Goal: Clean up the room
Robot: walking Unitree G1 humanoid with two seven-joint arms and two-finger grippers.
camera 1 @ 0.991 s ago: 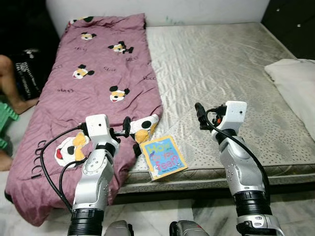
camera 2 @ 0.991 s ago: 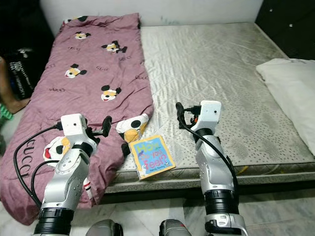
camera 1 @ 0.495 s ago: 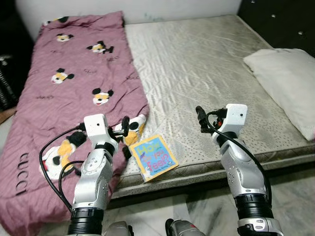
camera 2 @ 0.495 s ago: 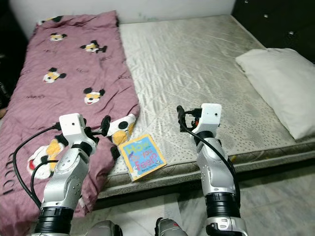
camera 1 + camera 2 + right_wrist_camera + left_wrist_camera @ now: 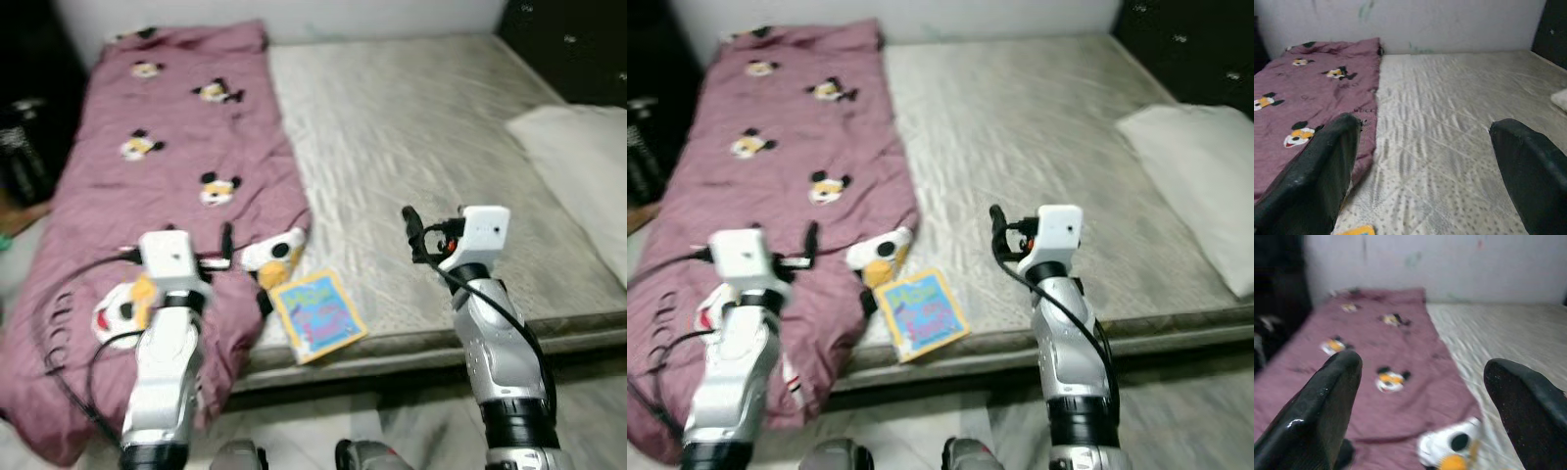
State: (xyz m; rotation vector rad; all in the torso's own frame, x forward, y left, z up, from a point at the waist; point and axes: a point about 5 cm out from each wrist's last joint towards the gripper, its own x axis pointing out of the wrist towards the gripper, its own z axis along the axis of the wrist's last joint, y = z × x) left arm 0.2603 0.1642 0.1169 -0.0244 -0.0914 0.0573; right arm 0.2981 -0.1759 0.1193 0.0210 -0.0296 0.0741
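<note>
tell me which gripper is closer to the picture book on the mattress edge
Left. The left gripper hovers just beside the picture book, over the maroon blanket. The right gripper is farther off, above the bare mattress.

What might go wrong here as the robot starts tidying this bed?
The colourful book lies at the mattress edge with a corner overhanging, so a nudge from the open left gripper could tip it to the floor. The maroon blanket droops off the side beside that arm and might snag its loose black cable. The head views are blurred, so aim may be off.
</note>
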